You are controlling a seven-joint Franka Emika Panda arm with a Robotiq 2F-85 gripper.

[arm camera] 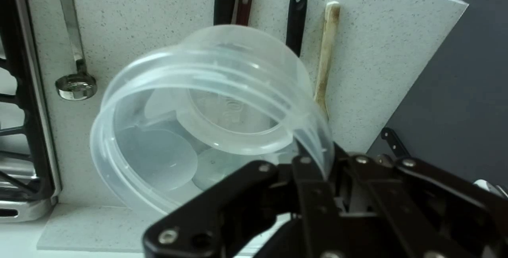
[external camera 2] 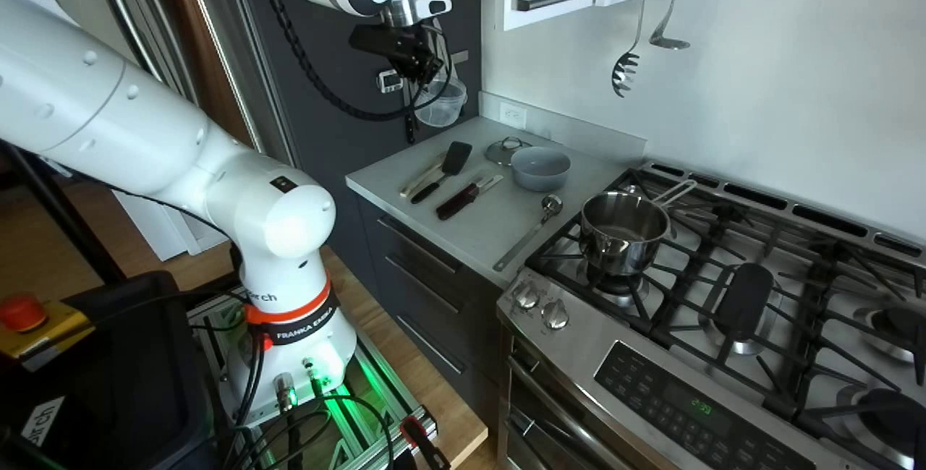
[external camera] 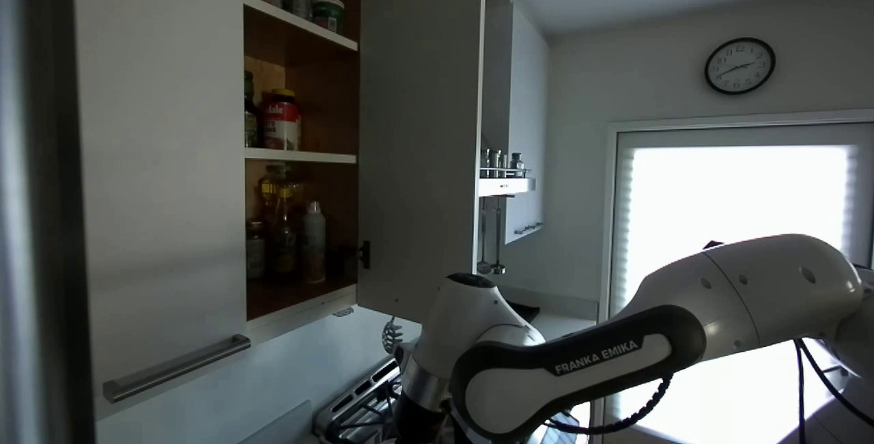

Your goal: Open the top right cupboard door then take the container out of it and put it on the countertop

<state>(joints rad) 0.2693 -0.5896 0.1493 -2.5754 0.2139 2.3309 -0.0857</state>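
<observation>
Container (arm camera: 214, 123) hangs tilted over the tabletop (arm camera: 151, 12) — the pincer (arm camera: 319, 158) grasps its rim, likely because the body looks too broad to clasp (the door (external camera: 420, 130) stands open, so only lowering seems left).

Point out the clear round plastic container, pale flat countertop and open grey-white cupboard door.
Plastic container (arm camera: 234, 112), wrist view: its base.
Countertop (external camera 2: 492, 217), in an exterior view: bare surface.
Cupboard door (external camera: 420, 130), in an exterior view: inner face.
</observation>
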